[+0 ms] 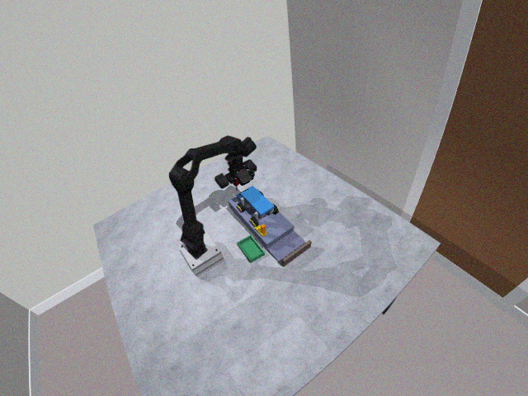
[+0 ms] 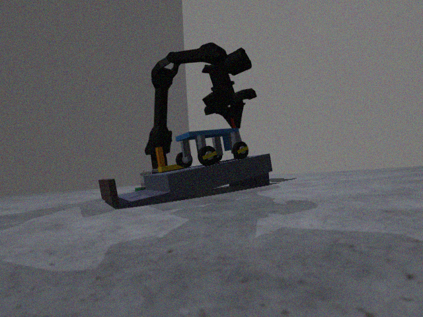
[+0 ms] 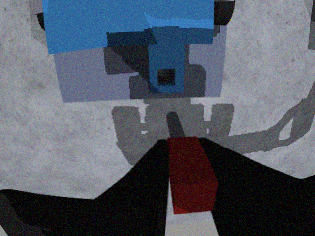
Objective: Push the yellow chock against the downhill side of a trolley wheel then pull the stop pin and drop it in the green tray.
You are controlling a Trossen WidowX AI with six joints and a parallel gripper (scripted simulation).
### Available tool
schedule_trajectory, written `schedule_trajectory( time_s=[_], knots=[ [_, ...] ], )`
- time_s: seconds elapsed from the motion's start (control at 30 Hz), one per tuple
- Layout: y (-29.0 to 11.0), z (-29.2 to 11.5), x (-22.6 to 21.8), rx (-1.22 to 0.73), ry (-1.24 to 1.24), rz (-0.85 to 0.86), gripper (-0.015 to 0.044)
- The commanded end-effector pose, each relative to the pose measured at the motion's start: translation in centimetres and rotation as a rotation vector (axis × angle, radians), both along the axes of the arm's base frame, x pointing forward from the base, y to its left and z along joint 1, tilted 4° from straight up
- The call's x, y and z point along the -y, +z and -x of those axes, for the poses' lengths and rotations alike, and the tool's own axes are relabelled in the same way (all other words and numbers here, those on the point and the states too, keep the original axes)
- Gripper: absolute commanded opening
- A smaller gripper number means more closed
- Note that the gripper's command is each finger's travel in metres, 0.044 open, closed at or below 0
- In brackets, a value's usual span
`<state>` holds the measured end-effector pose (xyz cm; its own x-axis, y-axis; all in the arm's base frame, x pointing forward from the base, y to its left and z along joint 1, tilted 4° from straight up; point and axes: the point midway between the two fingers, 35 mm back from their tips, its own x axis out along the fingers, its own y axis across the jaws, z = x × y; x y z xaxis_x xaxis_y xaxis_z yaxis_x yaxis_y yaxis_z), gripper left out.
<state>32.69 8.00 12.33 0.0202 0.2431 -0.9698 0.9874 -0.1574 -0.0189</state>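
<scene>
From the exterior view I'm seeing the flat green tray (image 2: 138, 188) mostly hiding behind the grey sloped ramp (image 2: 218, 174). In the wrist view, the blue-decked trolley (image 3: 125, 0) is running off the top edge.

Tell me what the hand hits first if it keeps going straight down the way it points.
Likely the trolley's blue hitch block at the uphill end, directly below the hand holding the red-headed pin; depth is uncertain.
</scene>
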Motion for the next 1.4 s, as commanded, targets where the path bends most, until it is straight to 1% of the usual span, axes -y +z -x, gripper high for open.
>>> schedule_trajectory(
  time_s=[0.0,0.2,0.93,1.07,1.17,1.37],
  knots=[
    [0.3,-0.3,-0.7,0.007,-0.003,-0.004,0.0],
    [0.4,-0.1,-1.1,0.007,-0.003,-0.004,0.0],
    [0.1,7.5,-2.5,0.001,-0.002,-0.006,0.0],
    [0.1,7.8,-2.6,0.001,-0.002,-0.006,0.0],
    [0.0,7.9,-2.0,0.001,-0.002,-0.005,0.0],
    [-0.5,8.2,0.5,0.0,-0.003,-0.003,0.0]
  ],
)
